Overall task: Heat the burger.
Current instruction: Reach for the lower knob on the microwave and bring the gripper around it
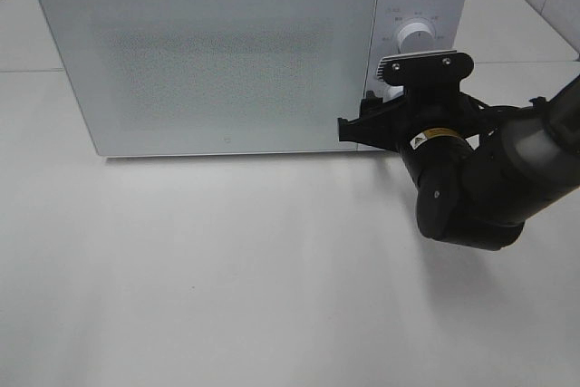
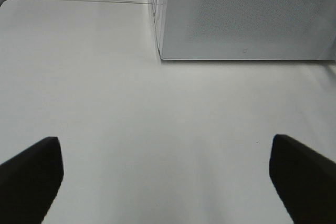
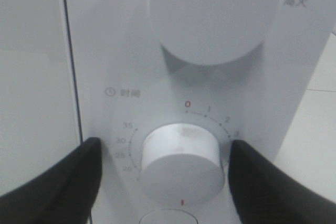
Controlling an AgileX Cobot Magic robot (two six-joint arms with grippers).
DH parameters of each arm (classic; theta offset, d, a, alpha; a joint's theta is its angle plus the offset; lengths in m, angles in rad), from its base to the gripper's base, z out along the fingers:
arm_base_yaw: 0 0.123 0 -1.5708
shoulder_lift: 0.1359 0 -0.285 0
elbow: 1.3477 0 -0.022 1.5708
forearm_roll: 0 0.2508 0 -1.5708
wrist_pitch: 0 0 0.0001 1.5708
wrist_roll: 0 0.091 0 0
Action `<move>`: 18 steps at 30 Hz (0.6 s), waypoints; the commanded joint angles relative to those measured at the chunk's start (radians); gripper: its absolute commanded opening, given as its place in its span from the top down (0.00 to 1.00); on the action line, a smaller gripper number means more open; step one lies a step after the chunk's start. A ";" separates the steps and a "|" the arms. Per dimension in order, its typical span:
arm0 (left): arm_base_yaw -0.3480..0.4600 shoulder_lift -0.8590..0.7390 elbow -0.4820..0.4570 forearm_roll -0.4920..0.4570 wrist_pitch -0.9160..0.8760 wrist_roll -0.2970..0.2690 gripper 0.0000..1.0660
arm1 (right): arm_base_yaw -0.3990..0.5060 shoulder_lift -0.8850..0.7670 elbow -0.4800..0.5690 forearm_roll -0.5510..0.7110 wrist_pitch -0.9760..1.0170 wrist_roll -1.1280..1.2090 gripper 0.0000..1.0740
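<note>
Burger is seen in no view; perhaps it is hidden behind the shut door of the microwave [image 1: 217, 61]. Left tool [image 2: 164, 145] is held wide open, empty. Right tool [image 3: 165, 153] is open around the timer knob [image 3: 181, 163], which should be gripped centred before being turned.

Your light is bright and even, coming from overhead. The white table [image 1: 272, 314] is close to washed out, and glare bleaches the far top edge of the microwave [image 1: 217, 61]. Soft shadows lie under its near edge and beneath the right arm [image 1: 489, 188]. In the wrist views the left gripper [image 2: 164, 144] and right gripper [image 3: 165, 147] are dark, unfocused shapes, and the timer dial [image 3: 181, 161] is soft too.
</note>
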 commanded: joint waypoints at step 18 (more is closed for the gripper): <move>0.003 -0.004 0.001 -0.004 -0.006 -0.002 0.06 | -0.016 0.000 -0.023 -0.026 -0.187 0.105 1.00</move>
